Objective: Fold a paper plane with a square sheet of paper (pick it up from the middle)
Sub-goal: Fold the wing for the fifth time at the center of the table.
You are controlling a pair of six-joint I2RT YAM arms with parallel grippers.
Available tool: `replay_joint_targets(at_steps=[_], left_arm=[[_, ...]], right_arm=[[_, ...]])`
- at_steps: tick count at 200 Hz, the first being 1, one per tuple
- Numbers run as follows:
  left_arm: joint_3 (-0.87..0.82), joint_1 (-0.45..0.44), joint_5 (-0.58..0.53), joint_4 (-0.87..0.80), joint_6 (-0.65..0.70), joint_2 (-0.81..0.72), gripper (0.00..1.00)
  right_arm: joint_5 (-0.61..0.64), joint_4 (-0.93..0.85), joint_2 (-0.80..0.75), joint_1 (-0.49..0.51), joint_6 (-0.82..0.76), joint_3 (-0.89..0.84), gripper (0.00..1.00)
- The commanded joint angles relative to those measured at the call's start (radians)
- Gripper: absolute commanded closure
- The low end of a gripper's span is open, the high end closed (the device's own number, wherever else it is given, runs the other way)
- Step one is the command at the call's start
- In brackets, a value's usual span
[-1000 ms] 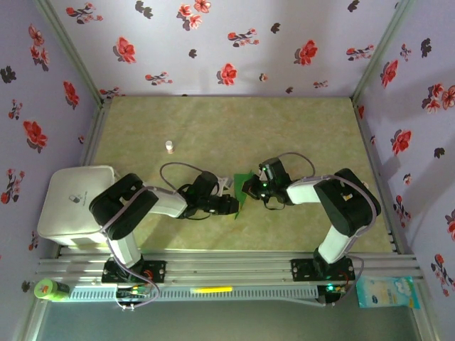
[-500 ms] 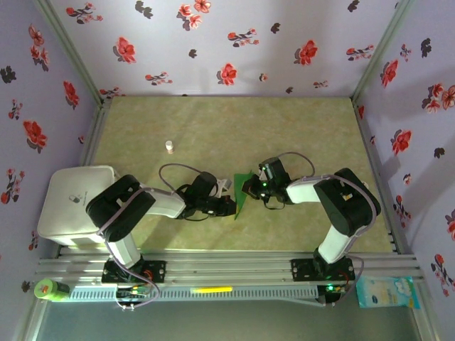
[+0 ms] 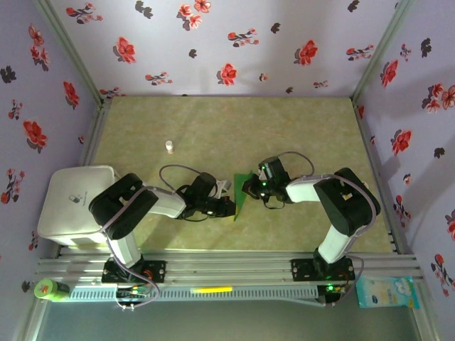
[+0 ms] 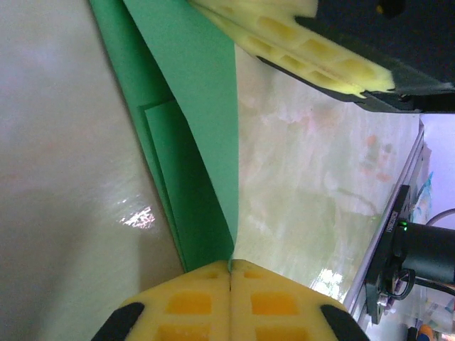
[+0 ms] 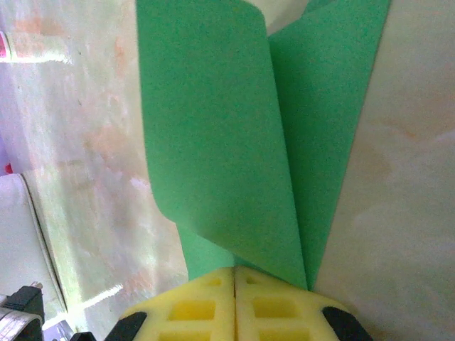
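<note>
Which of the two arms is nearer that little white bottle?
The left arm, next to the white box; the bottle stands on its side of the green paper, away from the right arm.

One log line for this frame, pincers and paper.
stage: mid-fold | left pincer: shut on green paper | right pincer: shut on green paper | paper: partly folded

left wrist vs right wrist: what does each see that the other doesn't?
Left wrist, not right wrist: the other arm's yellow fingers across the top edge, and the right arm's base by the table rail.
Right wrist, not left wrist: the small white bottle at upper left.
Both: the green paper, lifted and curled, the tabletop, and the view's own gripper shut on a paper edge: left gripper, right gripper.
</note>
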Motion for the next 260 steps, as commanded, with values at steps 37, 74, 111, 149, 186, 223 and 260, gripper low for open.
replay_joint_targets(at_steps=[37,74,111,149,186,223,260], left_arm=[[-0.014,-0.017,0.068,-0.125,0.033,-0.01,0.87],[-0.018,-0.018,0.065,-0.145,0.039,-0.034,0.95],[-0.017,-0.021,0.066,-0.171,0.056,-0.022,0.96],[-0.021,-0.025,0.066,-0.187,0.062,-0.034,0.89],[-0.019,-0.027,0.066,-0.214,0.075,-0.044,0.93],[-0.014,-0.03,0.068,-0.247,0.1,-0.035,1.0],[-0.013,-0.03,0.068,-0.26,0.102,-0.042,0.9]], right_arm=[[0.072,-0.142,0.054,0.0,-0.032,-0.002,0.93],[0.075,-0.147,0.051,0.0,-0.032,-0.003,0.93],[0.078,-0.157,0.056,0.0,-0.035,0.003,0.93],[0.079,-0.167,0.063,0.002,-0.039,0.008,0.93],[0.083,-0.175,0.062,0.002,-0.04,0.011,0.93],[0.088,-0.193,0.065,0.004,-0.046,0.015,0.93],[0.092,-0.208,0.065,0.006,-0.05,0.025,0.93]])
